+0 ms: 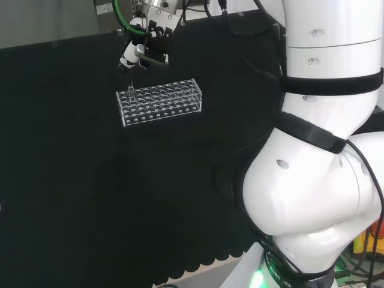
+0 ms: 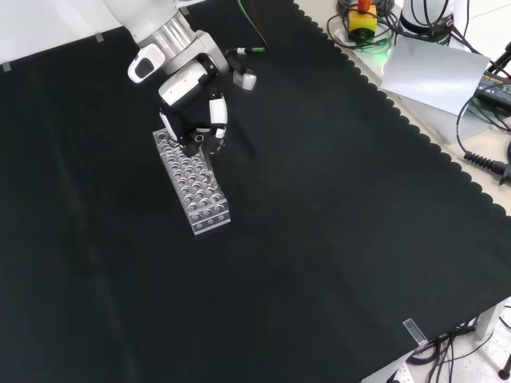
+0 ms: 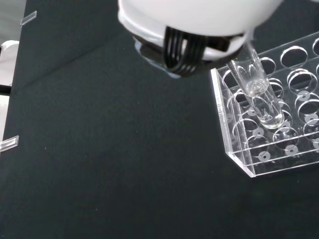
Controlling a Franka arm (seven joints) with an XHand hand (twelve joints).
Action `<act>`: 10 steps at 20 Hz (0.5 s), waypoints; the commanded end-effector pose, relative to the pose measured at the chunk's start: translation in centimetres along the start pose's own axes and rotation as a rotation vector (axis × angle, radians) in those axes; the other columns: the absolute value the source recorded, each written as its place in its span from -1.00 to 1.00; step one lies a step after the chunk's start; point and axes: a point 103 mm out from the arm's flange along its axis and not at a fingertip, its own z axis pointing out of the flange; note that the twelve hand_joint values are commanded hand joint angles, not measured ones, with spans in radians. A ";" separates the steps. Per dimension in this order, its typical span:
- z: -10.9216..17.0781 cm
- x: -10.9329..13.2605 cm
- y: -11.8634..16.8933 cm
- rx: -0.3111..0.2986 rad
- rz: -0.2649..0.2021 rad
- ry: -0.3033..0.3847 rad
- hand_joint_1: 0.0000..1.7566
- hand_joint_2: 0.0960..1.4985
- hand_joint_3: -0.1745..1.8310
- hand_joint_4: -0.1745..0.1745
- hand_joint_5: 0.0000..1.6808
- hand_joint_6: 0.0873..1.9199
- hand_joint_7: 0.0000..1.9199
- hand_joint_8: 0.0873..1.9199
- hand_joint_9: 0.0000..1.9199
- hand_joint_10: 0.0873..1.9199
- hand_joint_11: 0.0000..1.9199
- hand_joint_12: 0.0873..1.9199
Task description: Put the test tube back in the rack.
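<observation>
test tube (image 3: pixel 259 94) under hand (image 1: pixel 146 45), over rack (image 1: pixel 159 102) corner.

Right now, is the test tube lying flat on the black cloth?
No, the test tube is held by the hand above the rack.

Rack (image 2: pixel 196 183): on the cloth (image 2: pixel 319 239), below my hand (image 2: pixel 192 104) in front view. Tube (image 3: pixel 259 92): over the rack's end holes.

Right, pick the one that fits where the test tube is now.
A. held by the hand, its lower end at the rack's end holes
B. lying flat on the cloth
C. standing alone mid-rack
A: the hand holds the test tube over the rack's end.
</observation>
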 end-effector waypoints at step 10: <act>0.5 -0.6 0.1 0.007 0.013 0.008 0.51 -0.05 -0.39 -1.00 0.64 -1.00 0.43 -0.35 0.68 -0.27 0.31 -0.13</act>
